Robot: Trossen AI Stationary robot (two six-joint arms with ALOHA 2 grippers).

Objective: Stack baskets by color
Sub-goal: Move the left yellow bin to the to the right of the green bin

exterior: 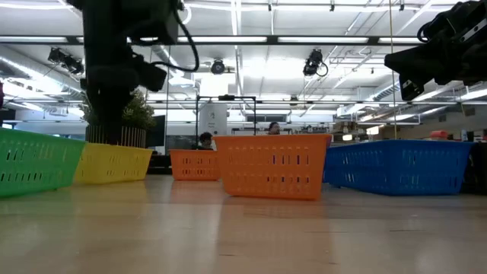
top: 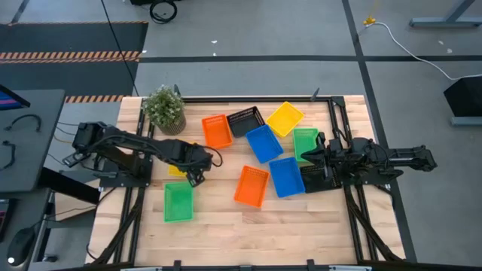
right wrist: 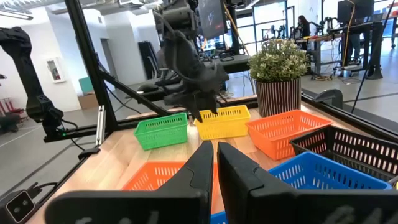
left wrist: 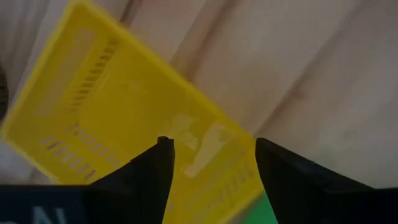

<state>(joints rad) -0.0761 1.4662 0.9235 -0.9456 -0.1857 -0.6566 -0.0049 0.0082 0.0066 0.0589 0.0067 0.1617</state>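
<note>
The left gripper (left wrist: 211,162) is half open and closing just above a yellow basket (left wrist: 124,118); the right gripper (right wrist: 214,163) is shut, empty

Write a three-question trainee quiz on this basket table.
1. True or false: the left tool hangs open over a yellow basket.
2. Which basket lies nearest the plant? A green, B orange, C black
3. Fill in: the right tool is ____.

Key: 1 true; 2 B; 3 shut
</note>
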